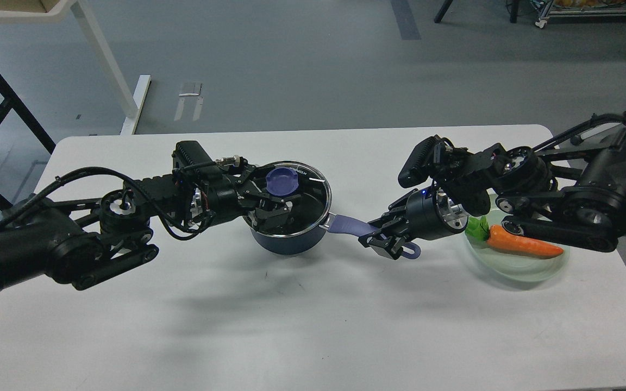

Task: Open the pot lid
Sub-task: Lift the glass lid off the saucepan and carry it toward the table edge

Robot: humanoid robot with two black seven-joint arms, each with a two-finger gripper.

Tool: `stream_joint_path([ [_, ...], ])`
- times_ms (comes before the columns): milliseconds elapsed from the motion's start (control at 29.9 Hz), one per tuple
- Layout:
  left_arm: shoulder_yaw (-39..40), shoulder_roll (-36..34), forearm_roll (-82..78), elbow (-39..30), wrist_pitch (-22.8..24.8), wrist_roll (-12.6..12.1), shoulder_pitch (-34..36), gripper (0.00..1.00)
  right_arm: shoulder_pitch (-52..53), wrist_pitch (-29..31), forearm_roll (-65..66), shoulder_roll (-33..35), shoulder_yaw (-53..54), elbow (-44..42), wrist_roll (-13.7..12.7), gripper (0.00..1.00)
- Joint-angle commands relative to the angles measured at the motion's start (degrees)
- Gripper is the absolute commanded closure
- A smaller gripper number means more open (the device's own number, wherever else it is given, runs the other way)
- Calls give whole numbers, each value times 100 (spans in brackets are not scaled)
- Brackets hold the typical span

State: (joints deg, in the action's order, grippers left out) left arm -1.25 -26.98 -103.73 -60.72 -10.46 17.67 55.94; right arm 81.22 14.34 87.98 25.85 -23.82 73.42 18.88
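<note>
Two black arms meet over the middle of the white bench point(291, 326), one on each part of the job. Nearest the viewer lies a broad bare stretch of bench top, open room for setting something down.

Further in, the right claw point(386, 239) has its fingers closed around the long lavender-blue handle point(345, 224), near the holed end; judging by the task, it holds the small dark navy saucepan point(291, 241) steady so it cannot slide or spin while the lid is lifted. Beside that arm, a pale green glass plate point(519, 266) carries an orange carrot point(525, 244) with green leaves, close to the bench's right edge and partly under the right arm.

The saucepan stands at mid-bench, the round clear glass lid with its steel rim point(313, 190) on top of it. The left claw point(272, 201) reaches over the lid from the left, fingers around or just below the blue-purple knob point(283, 181); whether they have closed on it I cannot tell.

Beyond the saucepan, bare bench runs to the far edge, then grey floor.
</note>
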Motion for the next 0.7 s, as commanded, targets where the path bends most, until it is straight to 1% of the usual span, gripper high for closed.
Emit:
stream_joint_path([
  [0, 2, 0, 28, 8, 0, 8, 58, 21, 17, -2, 0, -1, 0, 5, 2, 77],
  [33, 2, 0, 28, 8, 0, 8, 58, 23, 17, -2, 0, -1, 0, 5, 2, 77],
  [167, -7, 0, 19, 8, 17, 25, 23, 42, 17, -2, 0, -71, 0, -4, 2, 77],
  [368, -16, -27, 10, -9, 35, 25, 22, 59, -1, -2, 0, -80, 0, -12, 2, 77],
  [435, 2, -71, 10, -71, 35, 25, 40, 61, -18, -2, 0, -80, 0, -21, 2, 77],
  [602, 19, -333, 54, -141, 26, 43, 84, 61, -27, -2, -9, -63, 0, -21, 2, 77],
  [669, 19, -536, 185, -229, 35, 113, 154, 61, -36, -2, -9, -45, 0, -12, 2, 77],
])
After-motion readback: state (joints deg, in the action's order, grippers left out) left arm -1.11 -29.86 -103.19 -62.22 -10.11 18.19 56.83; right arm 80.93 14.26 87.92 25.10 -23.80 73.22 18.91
